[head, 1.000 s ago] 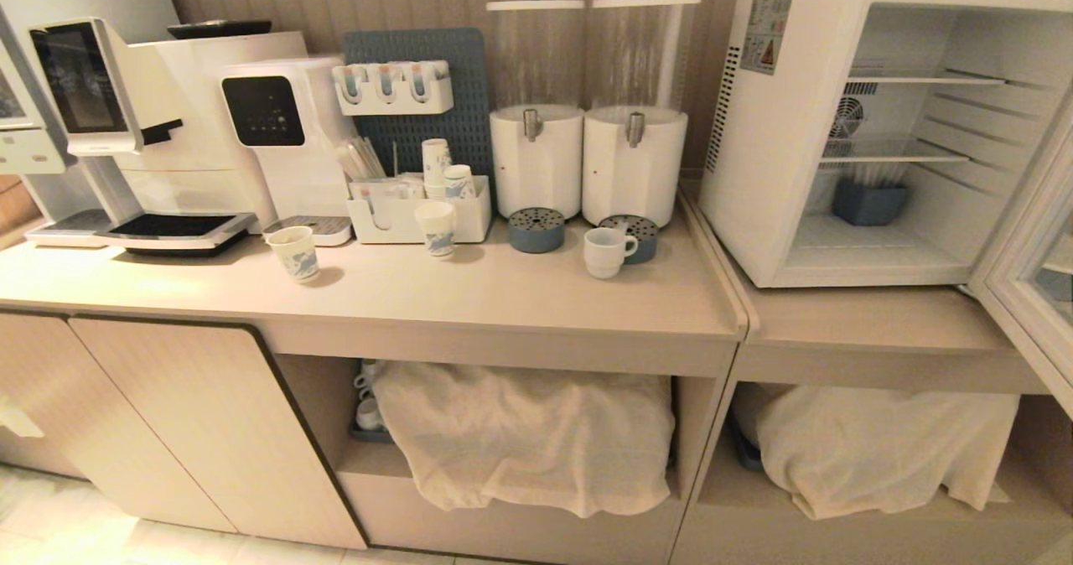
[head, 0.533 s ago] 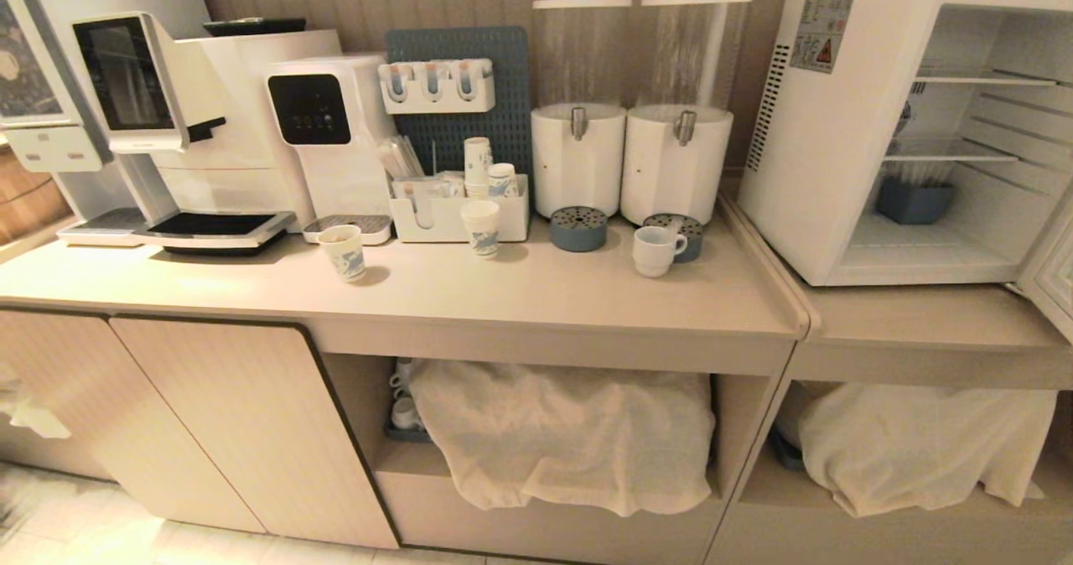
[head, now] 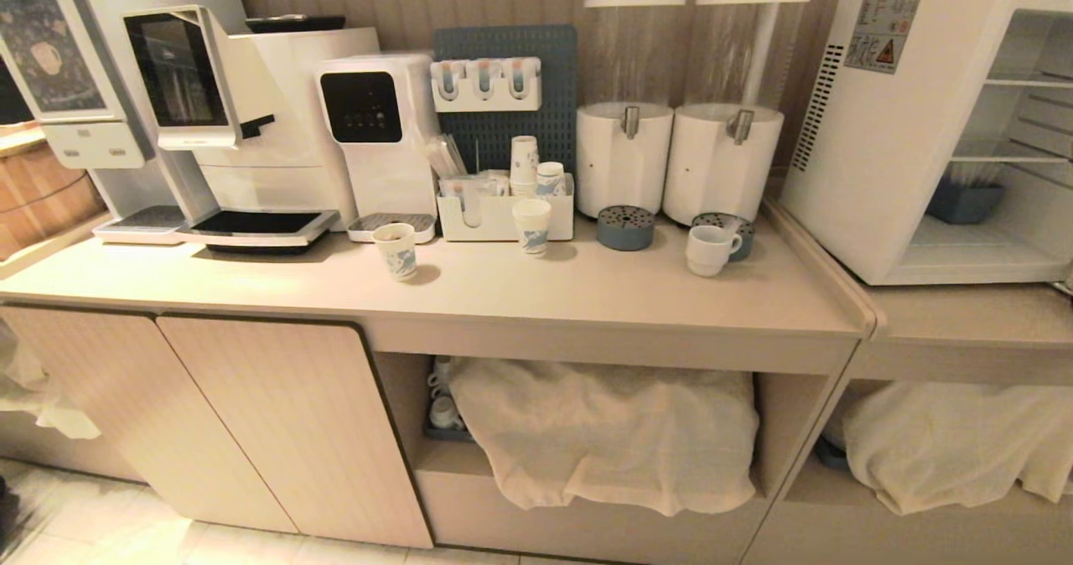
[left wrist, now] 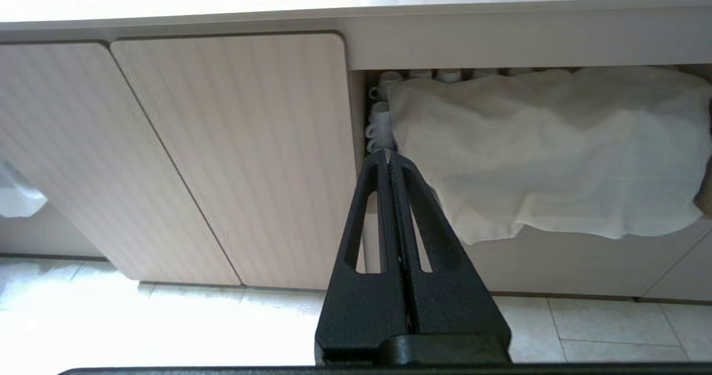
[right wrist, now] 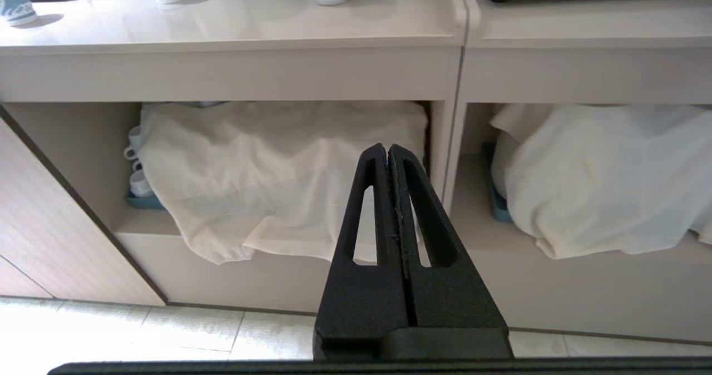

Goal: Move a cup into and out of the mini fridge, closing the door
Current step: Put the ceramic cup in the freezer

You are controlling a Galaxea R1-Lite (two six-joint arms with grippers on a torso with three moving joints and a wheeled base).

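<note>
Moving sideways with both my left pincer (left wrist: pixel 391 153) and right pincer (right wrist: pixel 388 148) clenched, I am well away from the cup (head: pixel 709 250) against the near drip tray (head: pixel 728 231).

head: high, looking down at counter (head: pixel 587 288) | wrists: low, level, facing shelf cloth (left wrist: pixel 545 147)

A self-serve drinks station in a café or office pantry: a long pale beige wooden counter (head: pixel 587 297) carries a white coffee machine with a dark screen (head: pixel 226 121), two white drink dispensers with clear cylinders (head: pixel 679 121) and stacked blue-printed paper cups (head: pixel 524 163), beside a white boxy mini fridge (head: pixel 914 121).
</note>
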